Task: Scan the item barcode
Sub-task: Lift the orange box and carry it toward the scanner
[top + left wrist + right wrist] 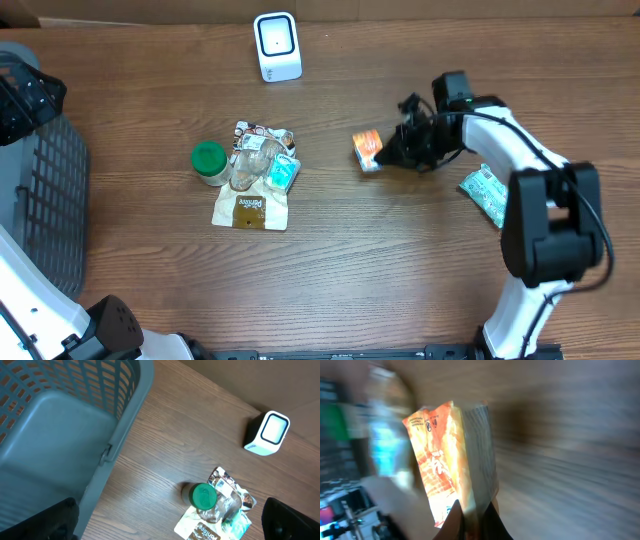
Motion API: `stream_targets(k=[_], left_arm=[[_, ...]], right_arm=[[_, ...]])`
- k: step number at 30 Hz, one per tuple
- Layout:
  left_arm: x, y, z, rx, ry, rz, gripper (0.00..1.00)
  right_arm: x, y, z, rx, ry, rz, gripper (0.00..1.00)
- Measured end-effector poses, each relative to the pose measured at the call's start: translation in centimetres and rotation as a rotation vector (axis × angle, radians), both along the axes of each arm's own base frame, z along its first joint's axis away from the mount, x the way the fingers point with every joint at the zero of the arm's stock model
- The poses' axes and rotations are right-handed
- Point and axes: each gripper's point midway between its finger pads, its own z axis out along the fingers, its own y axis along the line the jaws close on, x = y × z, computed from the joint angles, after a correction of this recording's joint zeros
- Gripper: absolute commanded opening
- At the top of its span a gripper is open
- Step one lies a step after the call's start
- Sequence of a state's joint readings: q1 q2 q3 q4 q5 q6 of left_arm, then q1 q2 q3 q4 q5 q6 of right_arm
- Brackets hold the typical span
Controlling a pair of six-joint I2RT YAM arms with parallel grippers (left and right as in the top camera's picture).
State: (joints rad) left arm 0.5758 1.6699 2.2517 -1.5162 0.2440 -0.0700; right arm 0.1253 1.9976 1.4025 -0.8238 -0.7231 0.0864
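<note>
The right end effector point(388, 152) is pressed together on the lower edge of the orange packet point(368, 150), which hangs lifted off the worktop point(400, 270) right of centre in the overhead view. So the pick-up looks done. What is left, I judge, is to carry the packet to the white scanner point(277, 46), well apart at between ten and eleven o'clock from it, and turn its barcode toward the scanner's window.

The left end effector point(169, 521) is spread wide and holds nothing, over the corner of the grey basket point(45, 190) at the nine o'clock edge.

The right wrist view is smeared with blur. No barcode can be made out on the packet, so which face carries it cannot be told. The fingers point(455, 520) are cut off at the frame's bottom. The pile of pouches point(255, 180) and the green-lidded jar point(208, 160) sit at nine o'clock from the packet, and a green pack point(485, 192) at four o'clock is partly covered by the arm.
</note>
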Motion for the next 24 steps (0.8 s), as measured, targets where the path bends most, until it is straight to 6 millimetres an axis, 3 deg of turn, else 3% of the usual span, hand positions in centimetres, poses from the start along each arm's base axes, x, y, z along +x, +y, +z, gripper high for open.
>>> stream_targets(k=[1,4,6,24], left_arm=[[0.0,0.0,0.0,0.000,0.000,0.000,0.99],[0.0,0.0,0.0,0.000,0.000,0.000,0.99],[0.0,0.0,0.0,0.000,0.000,0.000,0.99],[0.0,0.0,0.0,0.000,0.000,0.000,1.00]], right_arm=[[0.2,0.2,1.1,0.020,-0.021,0.000,0.04],[0.5,1.6,7.3,0.144,-0.125,0.014,0.04],[0.2,2.1,8.9,0.195,-0.137,0.022,0.04],[-0.3,4.6,14.1,0.504,-0.137,0.096,0.04]])
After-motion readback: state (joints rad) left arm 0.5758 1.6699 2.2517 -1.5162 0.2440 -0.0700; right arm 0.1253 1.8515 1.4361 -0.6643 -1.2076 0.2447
